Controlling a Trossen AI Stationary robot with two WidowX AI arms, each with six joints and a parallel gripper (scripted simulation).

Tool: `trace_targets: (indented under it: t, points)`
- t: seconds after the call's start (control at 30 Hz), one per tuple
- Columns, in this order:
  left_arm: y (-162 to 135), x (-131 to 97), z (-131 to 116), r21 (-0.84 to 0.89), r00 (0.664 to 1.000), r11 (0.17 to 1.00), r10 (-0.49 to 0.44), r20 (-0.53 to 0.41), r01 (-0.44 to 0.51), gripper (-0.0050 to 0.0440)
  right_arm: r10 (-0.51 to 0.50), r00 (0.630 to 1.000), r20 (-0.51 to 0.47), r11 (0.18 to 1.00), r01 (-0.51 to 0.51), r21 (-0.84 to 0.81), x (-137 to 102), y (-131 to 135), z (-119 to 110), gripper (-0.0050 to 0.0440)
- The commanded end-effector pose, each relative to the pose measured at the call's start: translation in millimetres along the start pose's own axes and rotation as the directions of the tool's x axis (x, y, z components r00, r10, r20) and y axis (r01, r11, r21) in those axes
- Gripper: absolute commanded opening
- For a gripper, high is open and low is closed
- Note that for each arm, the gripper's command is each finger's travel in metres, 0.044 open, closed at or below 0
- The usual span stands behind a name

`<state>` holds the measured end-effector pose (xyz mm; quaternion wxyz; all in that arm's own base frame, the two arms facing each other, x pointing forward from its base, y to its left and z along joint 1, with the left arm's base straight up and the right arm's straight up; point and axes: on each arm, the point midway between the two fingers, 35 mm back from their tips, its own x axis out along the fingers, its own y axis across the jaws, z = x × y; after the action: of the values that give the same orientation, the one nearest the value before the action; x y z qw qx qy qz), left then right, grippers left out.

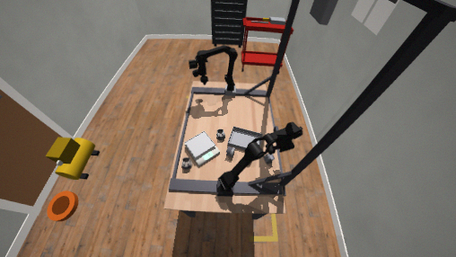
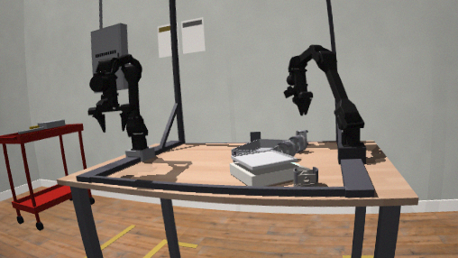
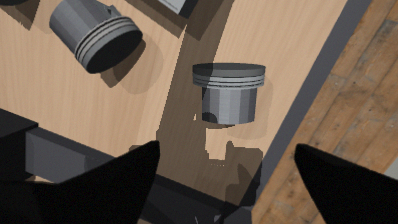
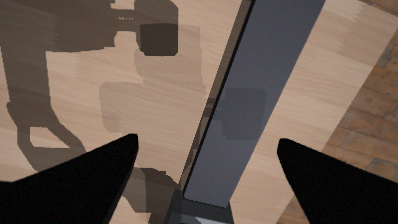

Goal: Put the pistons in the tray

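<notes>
Several grey pistons stand or lie on the table: one piston [image 1: 220,135] between scale and tray, one [image 1: 186,163] [image 2: 306,177] beside the scale, one [image 1: 230,152] at the tray's near edge, one [image 1: 269,158] [image 3: 229,100] on its side near the frame rail, and another [image 3: 75,22] on its side, mostly hidden by the arm in the top view. The steel tray [image 1: 231,134] shows no piston in its visible part; the arm covers some of it. My left gripper [image 2: 304,114] [image 3: 226,149] is open and empty above the rail-side piston. My right gripper [image 2: 114,130] [image 4: 208,143] is open and empty, high over the far end.
A white scale [image 1: 200,144] [image 2: 263,158] with nothing on its plate stands beside the tray; its green display is unreadable. A dark frame rail [image 1: 179,150] [image 4: 255,100] borders the table, with posts at the side. The left arm [image 1: 244,166] crosses above the near part of the table.
</notes>
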<state>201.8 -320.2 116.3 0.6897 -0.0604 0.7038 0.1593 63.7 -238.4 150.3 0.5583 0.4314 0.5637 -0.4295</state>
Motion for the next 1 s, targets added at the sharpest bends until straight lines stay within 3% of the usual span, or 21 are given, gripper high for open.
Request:
trace_targets:
  t: [0.0,0.97]
  points:
    - [-0.5,-2.8,0.9,-0.025,1.0,0.999,-0.02,0.005,0.021,0.0378,0.002,0.999,0.032,1.0,-0.003,0.001,-8.3,-0.2,4.8,0.04]
    - [-7.6,41.6,1.0,-0.013,1.0,1.0,-0.023,0.002,0.023,0.0378,0.002,0.999,0.032,1.0,-0.003,0.001,-8.3,-0.2,4.8,0.04]
